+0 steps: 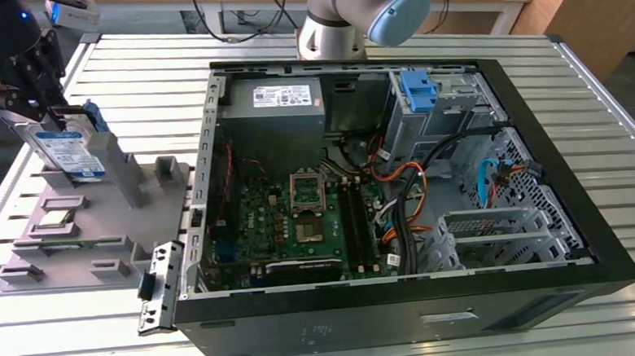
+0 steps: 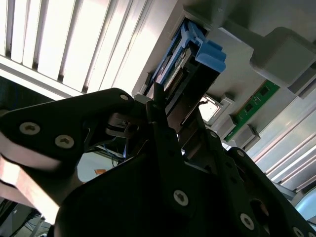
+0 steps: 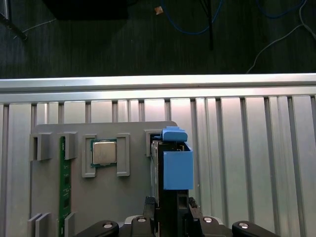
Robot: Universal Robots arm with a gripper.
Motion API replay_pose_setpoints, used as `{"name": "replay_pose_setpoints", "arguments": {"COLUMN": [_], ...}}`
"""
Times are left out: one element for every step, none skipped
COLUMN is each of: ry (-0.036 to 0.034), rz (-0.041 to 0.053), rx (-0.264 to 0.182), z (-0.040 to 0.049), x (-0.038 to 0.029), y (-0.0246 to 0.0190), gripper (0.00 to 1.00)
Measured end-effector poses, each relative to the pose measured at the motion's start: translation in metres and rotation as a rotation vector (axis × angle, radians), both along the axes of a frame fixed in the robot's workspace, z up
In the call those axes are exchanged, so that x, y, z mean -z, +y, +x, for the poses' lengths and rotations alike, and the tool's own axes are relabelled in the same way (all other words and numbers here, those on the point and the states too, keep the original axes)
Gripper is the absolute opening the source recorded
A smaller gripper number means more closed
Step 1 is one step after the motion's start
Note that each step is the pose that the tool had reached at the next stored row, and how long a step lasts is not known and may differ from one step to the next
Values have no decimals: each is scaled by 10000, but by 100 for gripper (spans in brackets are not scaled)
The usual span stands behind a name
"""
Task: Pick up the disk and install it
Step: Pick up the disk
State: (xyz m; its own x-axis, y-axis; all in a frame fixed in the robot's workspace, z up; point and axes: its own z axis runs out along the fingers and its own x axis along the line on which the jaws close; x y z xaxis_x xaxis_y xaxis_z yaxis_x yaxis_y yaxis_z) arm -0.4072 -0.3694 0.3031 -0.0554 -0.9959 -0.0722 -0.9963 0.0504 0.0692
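Observation:
The disk (image 1: 64, 152) is a silver drive with a white-and-blue label in a blue carrier. It stands on edge in a slot of the grey fixture plate (image 1: 102, 230) at the exterior view's left. My gripper (image 1: 44, 117) comes down on its upper end, with one black finger on each flat side, shut on the disk. In the first wrist view the disk (image 3: 177, 168) is seen edge-on with my gripper (image 3: 172, 212) clamped around it. In the second wrist view the disk (image 2: 174, 74) runs away from a fingertip (image 2: 158, 98).
An open computer case (image 1: 580, 213) lies at the exterior view's right, with a motherboard (image 1: 298, 220), a grey power supply (image 1: 275, 99), cables and a blue bracket (image 1: 416, 91) in the drive bay. The fixture also holds a processor (image 3: 103, 153) and a memory stick (image 3: 62, 182). The table (image 1: 127, 82) is slatted metal.

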Motion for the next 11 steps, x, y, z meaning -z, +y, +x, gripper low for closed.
{"name": "replay_pose_setpoints", "arguments": {"ry": [0, -1, 0, 0, 0, 0, 0, 1, 1, 1, 1], "rz": [0, 1, 0, 0, 1, 0, 0, -1, 0, 0, -1], "rx": [0, 0, 0, 0, 0, 0, -1, -16, -59, -128, -191], "z": [0, 0, 0, 0, 0, 0, 0, 0, 0, 0, 0], "x": [0, 0, 0, 0, 0, 0, 0, 0, 0, 1, 1], "y": [0, 0, 0, -1, -1, -1, -1, -1, -1, -1, -1], "gripper": [35, 35, 35, 35, 35, 35, 35, 35, 35, 35, 35]}}
